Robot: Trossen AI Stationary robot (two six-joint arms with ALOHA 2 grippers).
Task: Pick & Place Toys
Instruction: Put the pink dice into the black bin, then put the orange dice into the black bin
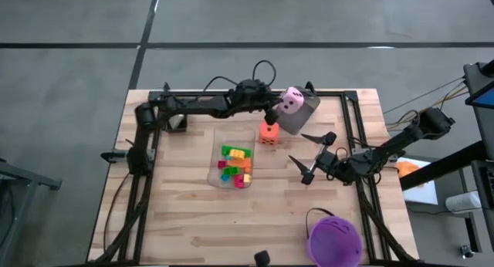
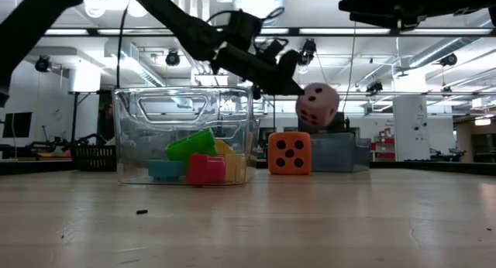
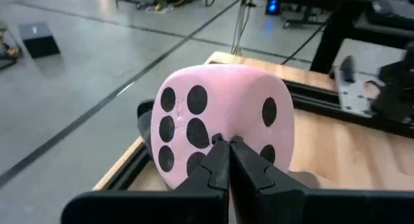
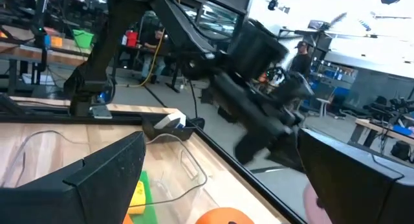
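Pink die [image 2: 317, 104], black dots, held off the table at the tip of a dark gripper [image 2: 298, 88] that comes in from upper left. Below and just left of it, orange die [image 2: 290, 152] on the wooden table [image 2: 325, 214], five dots facing the camera. Left again, a clear tray [image 2: 132, 136] on the table with green [image 2: 191, 144], teal [image 2: 166, 169], red [image 2: 206, 169] and yellow [image 2: 232, 161] bricks inside. Grey bin [image 2: 339, 153] behind the orange die.

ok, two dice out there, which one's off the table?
The pink die. The left gripper is shut on its edge and holds it in the air above the grey bin. The orange die sits on the table beside the clear tray.
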